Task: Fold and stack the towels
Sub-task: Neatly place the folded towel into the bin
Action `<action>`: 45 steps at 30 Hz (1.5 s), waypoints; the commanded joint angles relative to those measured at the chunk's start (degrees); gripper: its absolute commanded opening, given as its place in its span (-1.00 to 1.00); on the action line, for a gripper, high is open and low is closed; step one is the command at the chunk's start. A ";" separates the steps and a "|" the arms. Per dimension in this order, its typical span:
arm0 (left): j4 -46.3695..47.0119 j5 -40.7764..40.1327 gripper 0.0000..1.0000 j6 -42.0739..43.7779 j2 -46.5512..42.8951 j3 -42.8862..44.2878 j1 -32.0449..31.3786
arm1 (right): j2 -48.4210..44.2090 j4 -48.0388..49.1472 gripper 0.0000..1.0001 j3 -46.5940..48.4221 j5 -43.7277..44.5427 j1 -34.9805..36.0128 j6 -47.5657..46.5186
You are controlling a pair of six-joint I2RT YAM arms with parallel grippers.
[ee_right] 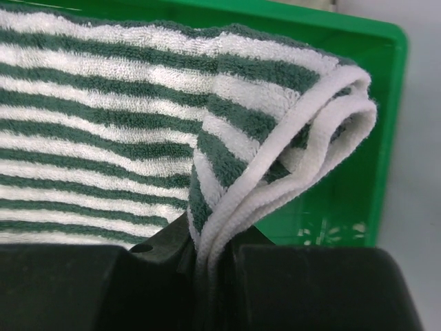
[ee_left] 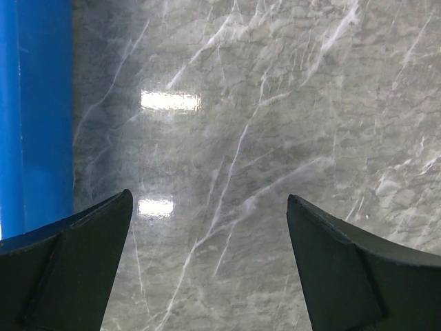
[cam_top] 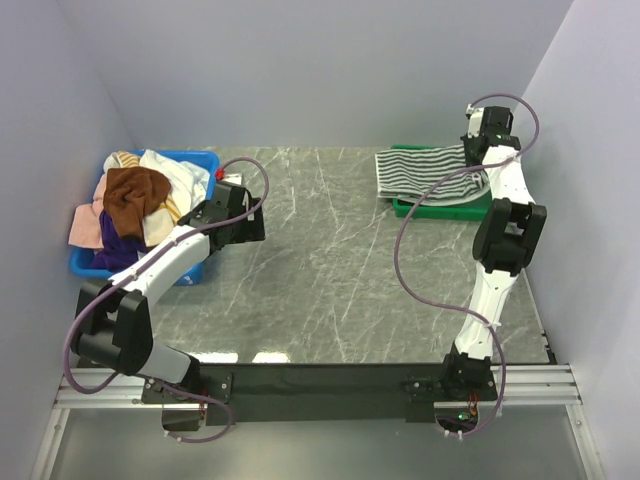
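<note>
A folded towel with dark green and white stripes (cam_top: 425,170) lies on a green tray (cam_top: 440,210) at the back right. My right gripper (cam_top: 478,150) is at the towel's right end, shut on its doubled white hem (ee_right: 275,172). In the right wrist view the gripper (ee_right: 213,255) pinches that hem over the inside of the tray. More towels are heaped in a blue bin (cam_top: 200,165) at the left, with a brown one (cam_top: 135,195) on top of white, pink and purple ones. My left gripper (cam_top: 240,210) hangs open beside the bin, and the left wrist view of that gripper (ee_left: 210,200) shows only bare table between the fingers.
The grey marble table (cam_top: 330,260) spreads between the bin and the tray. The blue bin's wall (ee_left: 34,103) stands just left of my left fingers. White enclosure walls close in on the left, back and right.
</note>
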 commanded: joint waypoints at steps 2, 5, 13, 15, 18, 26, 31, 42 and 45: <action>0.54 -0.52 0.98 0.83 0.42 0.02 0.23 | -0.08 4.54 -1.00 -0.38 5.74 -1.15 -2.95; 0.54 -0.35 0.98 0.75 0.69 0.10 0.23 | 0.19 5.94 -1.00 -1.78 6.54 -1.15 -3.21; 0.45 -0.26 0.98 0.66 1.04 0.19 0.23 | 0.81 5.51 -1.00 -2.14 8.64 -1.06 -3.56; 0.45 -0.17 0.98 0.66 1.21 0.19 0.32 | 0.63 5.16 -1.00 -2.40 9.52 -1.15 -3.83; 0.36 0.01 0.98 0.66 1.39 0.19 0.23 | 0.10 6.91 -1.00 -3.63 11.02 -1.15 -4.18; 0.36 -0.08 0.98 0.75 1.39 0.19 0.23 | 2.47 10.34 -0.82 -4.16 16.11 -0.71 -3.83; 0.28 0.36 0.98 0.75 1.57 0.37 0.32 | 3.79 13.15 -0.10 -4.60 21.29 -0.27 -3.04; 0.27 0.18 0.98 0.31 0.69 0.54 0.23 | -2.53 17.73 0.46 -6.27 32.48 2.72 5.48; 0.27 0.09 0.98 0.31 0.08 0.54 0.32 | -6.48 17.03 0.38 -9.34 24.23 5.00 8.98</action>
